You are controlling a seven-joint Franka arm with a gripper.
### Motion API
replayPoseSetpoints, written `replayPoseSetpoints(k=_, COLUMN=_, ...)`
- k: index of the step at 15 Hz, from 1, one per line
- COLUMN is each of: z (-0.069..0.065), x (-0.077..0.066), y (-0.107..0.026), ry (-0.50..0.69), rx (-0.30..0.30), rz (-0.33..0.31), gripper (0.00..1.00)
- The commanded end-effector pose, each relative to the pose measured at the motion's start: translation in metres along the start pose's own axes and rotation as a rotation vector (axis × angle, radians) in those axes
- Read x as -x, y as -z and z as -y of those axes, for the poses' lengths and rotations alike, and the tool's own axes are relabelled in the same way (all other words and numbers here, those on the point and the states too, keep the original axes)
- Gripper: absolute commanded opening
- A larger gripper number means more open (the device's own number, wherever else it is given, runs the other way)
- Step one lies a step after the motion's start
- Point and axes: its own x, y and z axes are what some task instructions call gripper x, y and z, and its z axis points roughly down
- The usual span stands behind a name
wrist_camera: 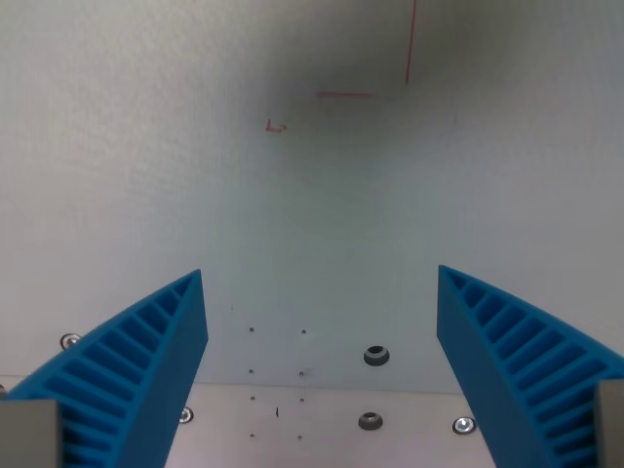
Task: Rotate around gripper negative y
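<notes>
In the wrist view my gripper [320,285] stands open, with nothing between its two blue ribbed fingers. One finger [146,361] rises from the lower left, the other finger [512,351] from the lower right. Beyond them lies a pale white-grey surface [195,146] with thin red marks: a vertical line [410,44], a short horizontal line [343,95] and a small corner mark [276,127]. A dark shadow spreads around those marks at the top centre.
Near the bottom a lighter plate edge [322,390] crosses the view. It carries metal nuts [376,356] and screws [463,425], plus several small dark holes [278,336]. Another screw [70,341] shows by the left finger.
</notes>
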Motion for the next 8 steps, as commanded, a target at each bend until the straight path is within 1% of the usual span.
replayPoseSetpoints(k=1, z=-0.0011, x=-0.0083, y=0.0063, ry=-0.002, rx=0.007, rz=0.199, gripper=1.0)
replayPoseSetpoints(k=8, z=-0.0011, x=-0.0083, y=0.0063, ry=-0.002, rx=0.007, rz=0.281, gripper=1.0)
